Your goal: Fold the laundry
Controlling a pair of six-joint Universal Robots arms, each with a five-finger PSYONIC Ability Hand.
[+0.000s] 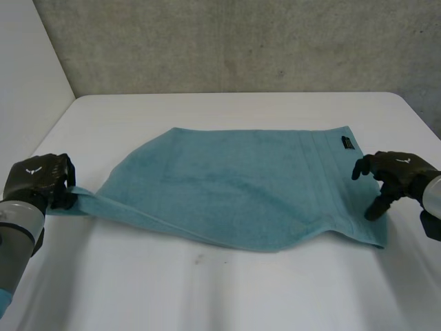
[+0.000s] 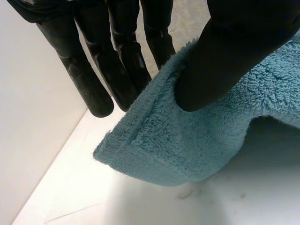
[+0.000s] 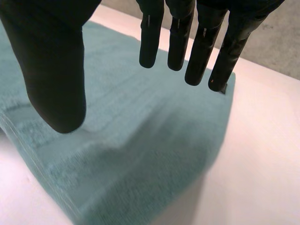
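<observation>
A teal towel [image 1: 241,186] lies spread across the white table [image 1: 207,289], with a small black label [image 1: 346,143] near its far right corner. My left hand [image 1: 38,179] holds the towel's left corner, drawn out to a point just above the table. In the left wrist view the thumb [image 2: 225,61] presses the towel [image 2: 187,150] against the fingers [image 2: 93,79] behind it. My right hand [image 1: 396,172] hovers over the towel's right edge. In the right wrist view its hand [image 3: 56,70] is spread, fingers straight, above the towel [image 3: 140,140] and holding nothing.
A grey concrete wall [image 1: 241,41] runs behind the table's far edge and a white wall [image 1: 27,69] stands at the left. Bare table surface lies in front of the towel and beyond it.
</observation>
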